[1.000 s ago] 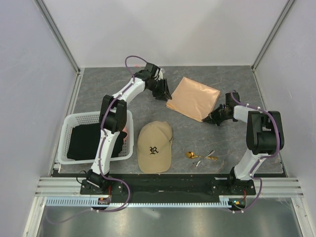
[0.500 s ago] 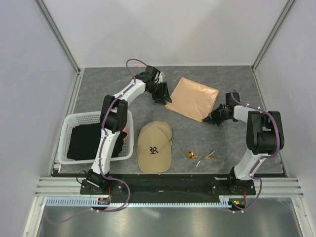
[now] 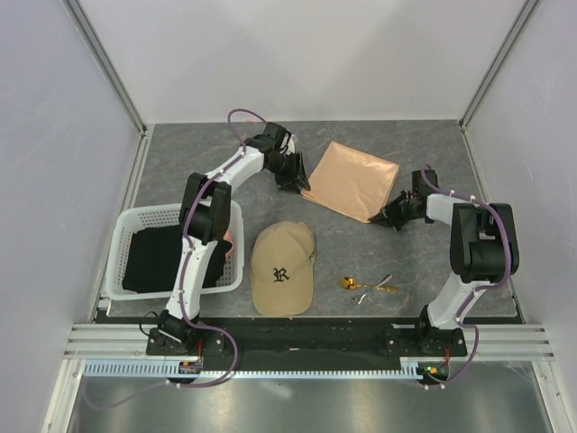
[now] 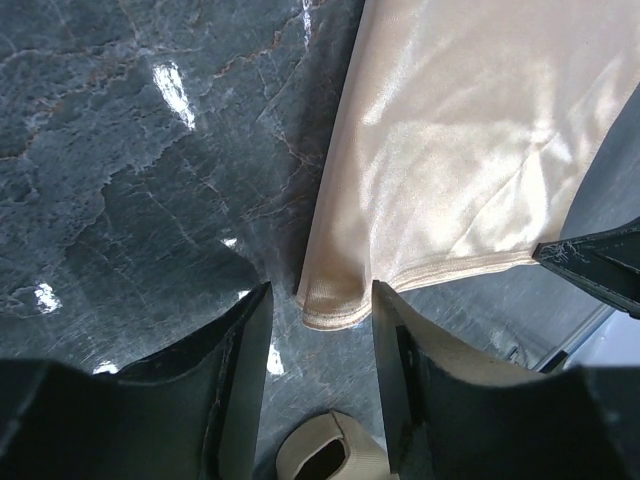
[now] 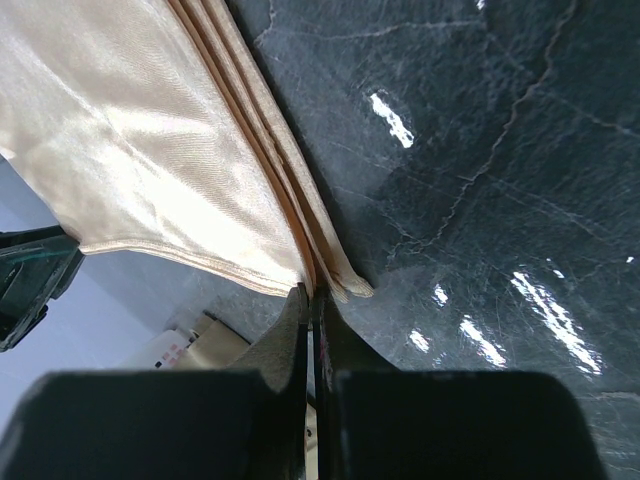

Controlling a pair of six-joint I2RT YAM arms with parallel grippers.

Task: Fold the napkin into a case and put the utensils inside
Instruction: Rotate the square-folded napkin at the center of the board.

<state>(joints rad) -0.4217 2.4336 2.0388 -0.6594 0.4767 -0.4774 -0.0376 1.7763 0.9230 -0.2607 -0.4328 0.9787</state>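
The peach-orange napkin lies folded flat at the back middle of the table. My left gripper stands open at its left corner, and in the left wrist view that corner sits between the tips of the two fingers, untouched. My right gripper is shut on the napkin's near right corner; the right wrist view shows the stacked folded edges running into the closed tips. The utensils, a gold spoon among silvery pieces, lie on the table near the front right.
A tan baseball cap rests front centre, its edge showing below the left fingers. A white basket holding a black cloth stands at the left. White walls close in the table on three sides.
My left gripper has slid a little nearer to the napkin's left corner and its jaws have spread slightly. The right gripper has kept its grip and place.
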